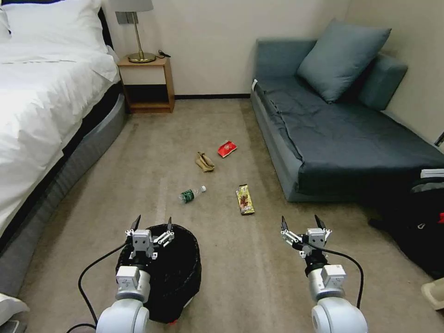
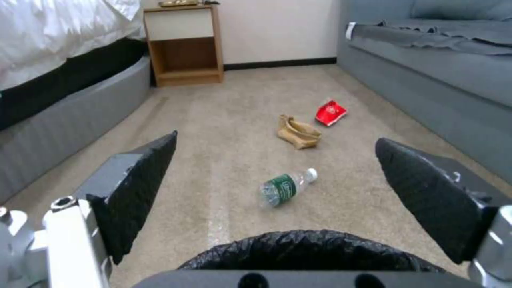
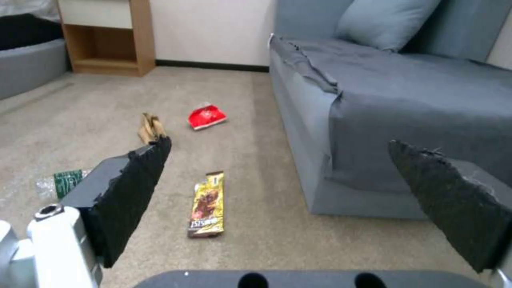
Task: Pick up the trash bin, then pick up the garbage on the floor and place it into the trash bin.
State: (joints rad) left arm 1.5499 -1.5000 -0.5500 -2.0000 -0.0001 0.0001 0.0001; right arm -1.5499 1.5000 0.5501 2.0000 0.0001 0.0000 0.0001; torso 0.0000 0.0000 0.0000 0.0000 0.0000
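Head view: the trash bin (image 1: 178, 273) is seen on the carpet directly under the left gripper (image 1: 151, 224), fingers apart, nearer than the right gripper (image 1: 300, 223), also apart; left wrist view: bin rim just below, green-labelled bottle (image 2: 286, 187) ahead; right wrist view: snack wrapper (image 3: 207, 205) lengthwise ahead, lettering unreadable.

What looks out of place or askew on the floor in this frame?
Four pieces of litter lie loose on the carpet between bed and sofa: a plastic bottle on its side, a snack wrapper, a crumpled paper bag and a red packet. The trash bin stands upright under the open left gripper; the right gripper hangs open.
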